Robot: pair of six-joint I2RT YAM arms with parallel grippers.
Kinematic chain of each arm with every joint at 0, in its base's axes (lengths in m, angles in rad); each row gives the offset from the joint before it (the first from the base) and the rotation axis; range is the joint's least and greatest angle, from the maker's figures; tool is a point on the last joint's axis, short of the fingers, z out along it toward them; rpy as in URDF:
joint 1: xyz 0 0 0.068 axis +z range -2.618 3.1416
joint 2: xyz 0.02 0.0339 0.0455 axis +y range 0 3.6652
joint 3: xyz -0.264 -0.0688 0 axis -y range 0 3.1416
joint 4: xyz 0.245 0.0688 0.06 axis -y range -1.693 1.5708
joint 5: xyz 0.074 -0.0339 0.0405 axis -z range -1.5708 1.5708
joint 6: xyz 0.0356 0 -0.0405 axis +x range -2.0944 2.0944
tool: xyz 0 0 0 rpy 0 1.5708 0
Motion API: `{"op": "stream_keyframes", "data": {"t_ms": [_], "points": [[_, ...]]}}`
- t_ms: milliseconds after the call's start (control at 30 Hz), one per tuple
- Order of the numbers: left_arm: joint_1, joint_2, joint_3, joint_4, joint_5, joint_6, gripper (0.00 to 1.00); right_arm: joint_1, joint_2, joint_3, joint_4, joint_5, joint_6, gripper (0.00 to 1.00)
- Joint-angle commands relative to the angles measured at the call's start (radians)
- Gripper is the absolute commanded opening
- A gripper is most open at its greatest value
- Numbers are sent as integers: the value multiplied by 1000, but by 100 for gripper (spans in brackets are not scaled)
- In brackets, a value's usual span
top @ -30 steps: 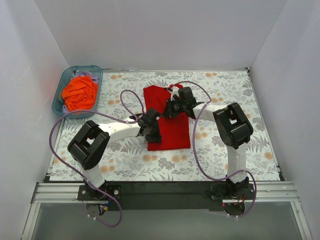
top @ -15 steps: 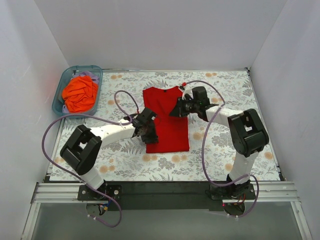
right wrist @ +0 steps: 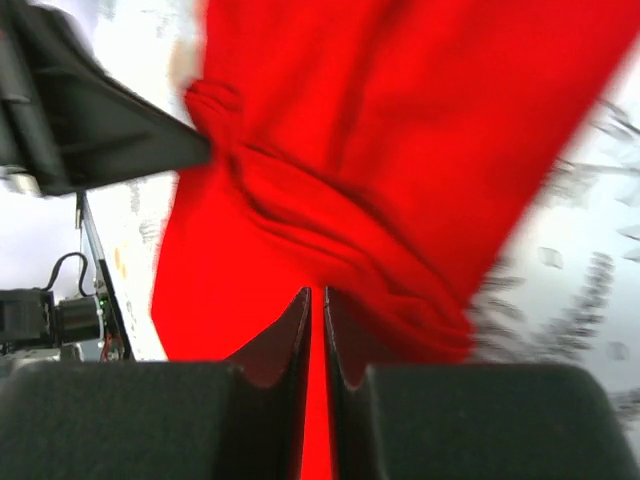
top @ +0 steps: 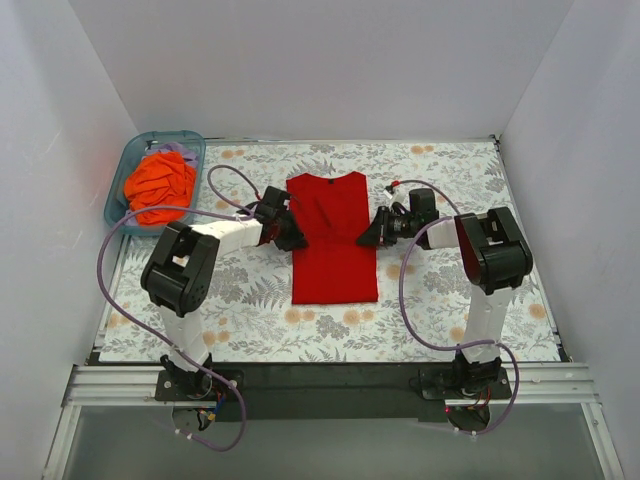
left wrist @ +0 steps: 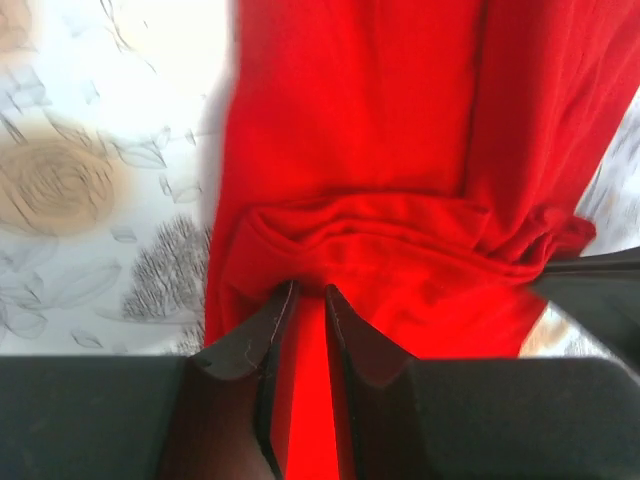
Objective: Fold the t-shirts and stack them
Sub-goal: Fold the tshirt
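Note:
The red t-shirt (top: 333,235) lies as a long strip on the floral table, collar at the far end. My left gripper (top: 291,234) is at its left edge, shut on a bunched fold of the red cloth (left wrist: 380,250). My right gripper (top: 372,233) is at its right edge, shut on the red cloth (right wrist: 330,230) too. The two grippers face each other across the shirt. The orange t-shirt (top: 159,186) lies crumpled in the teal bin (top: 117,197) at the far left.
The floral table cover (top: 450,310) runs to white walls on three sides. A bit of lilac cloth (top: 178,150) shows in the bin under the orange shirt. Purple cables loop from both arms above the table.
The left gripper has moved along the left edge of the red shirt toward the far end, and the right one outward from the middle to its right edge. The shirt now lies flatter and about as wide as before.

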Motion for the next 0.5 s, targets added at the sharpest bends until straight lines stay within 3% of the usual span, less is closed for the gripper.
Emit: {"op": "stream_keyframes", "data": {"t_ms": [0, 167, 467], "points": [[25, 27, 7, 3, -20, 10, 16, -29, 70, 30, 64, -26, 31, 14], [51, -10, -47, -11, -46, 24, 15, -79, 58, -22, 62, 12, 37, 16], [-6, -223, -71, -103, -12, 70, 24, -7, -256, -203, 61, -66, 97, 18]]}}
